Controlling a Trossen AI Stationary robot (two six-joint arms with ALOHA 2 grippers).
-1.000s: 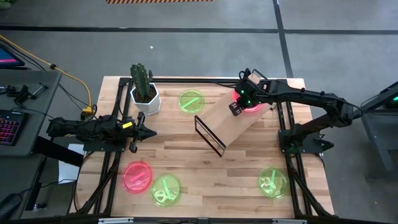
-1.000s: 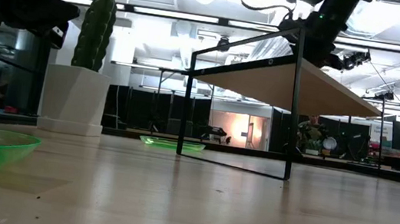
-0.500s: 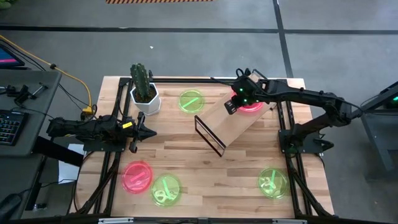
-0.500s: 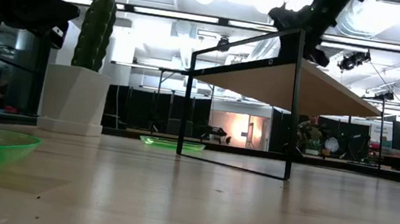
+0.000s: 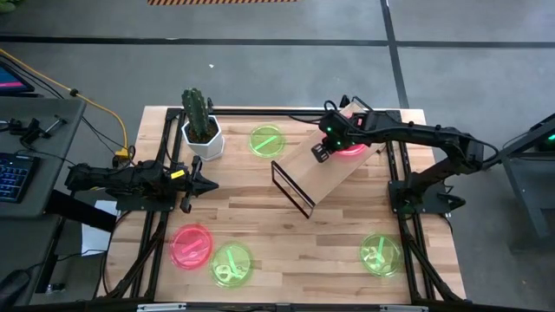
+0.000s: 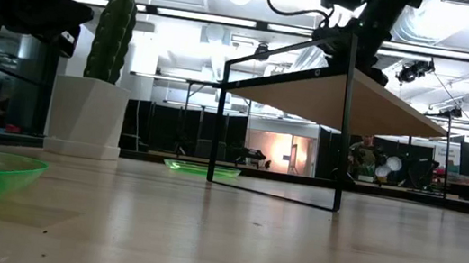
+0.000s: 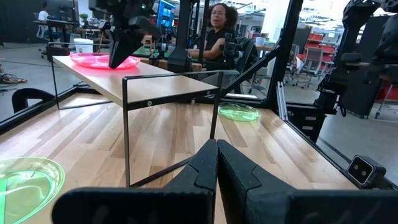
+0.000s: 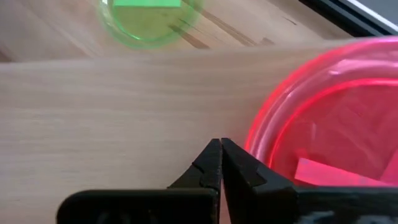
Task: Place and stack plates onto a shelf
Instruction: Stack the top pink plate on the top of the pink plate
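The light-wood shelf [image 5: 316, 173] stands askew at the table's far middle. One red-pink plate [image 5: 353, 145] [image 8: 336, 112] lies on its far right end. My right gripper [image 5: 322, 151] [image 8: 219, 148] is shut, tips down at the shelf top just left of that plate's rim. On the tabletop lie a green plate [image 5: 266, 140] far of the shelf, a red-pink plate [image 5: 191, 244] and a green plate [image 5: 231, 263] near left, and a green plate [image 5: 380, 253] near right. My left gripper [image 5: 208, 184] [image 7: 216, 149] waits shut at the left. My right gripper comes slanting down from the table's right, its shut fingertips [image 8: 211, 155] right beside the red-pink plate's left rim [image 8: 258, 140] over the shelf board. Whether they touch the rim or the board, I cannot tell.
A cactus in a white pot [image 5: 200, 126] stands at the far left, close to my left arm. The shelf's black wire frame [image 5: 290, 186] rises from the tabletop at its near left end. A person [image 7: 219, 25] sits beyond the table's right edge.
My right gripper has moved a little toward the table's left, from over the red-pink plate's edge to the bare shelf board beside it. The plate has stayed where it lay on the shelf.
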